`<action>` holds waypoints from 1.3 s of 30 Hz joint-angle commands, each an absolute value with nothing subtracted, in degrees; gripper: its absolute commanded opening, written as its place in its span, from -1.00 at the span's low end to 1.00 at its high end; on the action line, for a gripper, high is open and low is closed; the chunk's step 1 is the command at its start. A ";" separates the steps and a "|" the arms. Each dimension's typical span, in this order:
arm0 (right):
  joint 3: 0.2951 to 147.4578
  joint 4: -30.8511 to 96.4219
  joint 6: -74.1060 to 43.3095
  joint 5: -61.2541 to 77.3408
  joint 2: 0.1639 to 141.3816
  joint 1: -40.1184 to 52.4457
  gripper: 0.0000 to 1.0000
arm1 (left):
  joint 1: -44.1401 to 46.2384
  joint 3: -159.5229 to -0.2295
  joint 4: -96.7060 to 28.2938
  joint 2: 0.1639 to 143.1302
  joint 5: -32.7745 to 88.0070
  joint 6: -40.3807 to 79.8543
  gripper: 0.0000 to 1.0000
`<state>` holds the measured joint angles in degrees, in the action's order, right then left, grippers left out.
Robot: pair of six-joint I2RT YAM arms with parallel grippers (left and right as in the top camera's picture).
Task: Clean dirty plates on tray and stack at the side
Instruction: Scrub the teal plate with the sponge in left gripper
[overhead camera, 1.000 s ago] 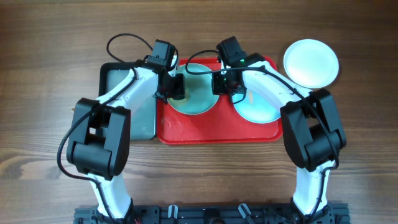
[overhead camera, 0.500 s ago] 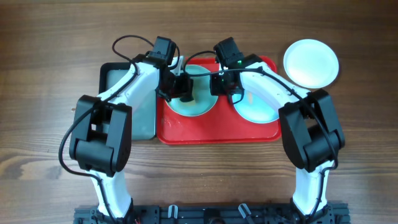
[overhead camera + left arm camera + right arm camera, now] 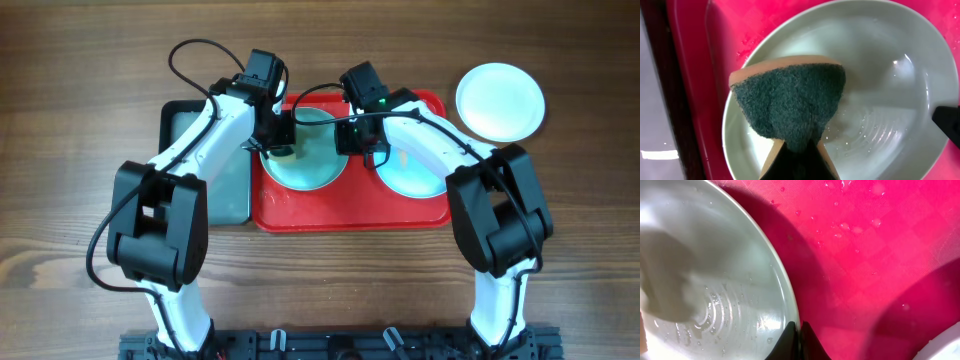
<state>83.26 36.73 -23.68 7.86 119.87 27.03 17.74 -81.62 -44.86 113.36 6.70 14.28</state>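
- The sponge [image 3: 790,100] is being pinched by the closed fingers of the left gripper [image 3: 280,135] and held just above the left aqua plate [image 3: 318,165], which is lying in the left half of the red tray [image 3: 340,212].
- Since half a second ago, the sponge is being drawn back from the plate's middle toward the tray's left rim. A scrubbing stroke is probably being repeated, so this plate is not yet cleaned.
- The plate's right rim is being pinched by the right gripper [image 3: 799,341], with its fingers pressed together on it.
- The right aqua plate [image 3: 412,175] is waiting in the tray's right half. The white plate [image 3: 500,100] is lying outside the tray, beyond its far right corner.
- Little room is being left at the tray's left rim, while open table is being offered beyond the right rim.
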 commanded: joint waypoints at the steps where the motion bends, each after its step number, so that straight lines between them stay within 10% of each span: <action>1: 82.81 36.91 -22.22 8.32 120.55 27.53 -0.91 | 17.85 -81.38 -44.88 113.49 4.75 14.15 -0.92; 39: 82.81 36.93 -20.75 8.32 120.55 27.53 -0.91 | 17.89 -76.73 -36.16 121.23 29.39 15.49 -0.92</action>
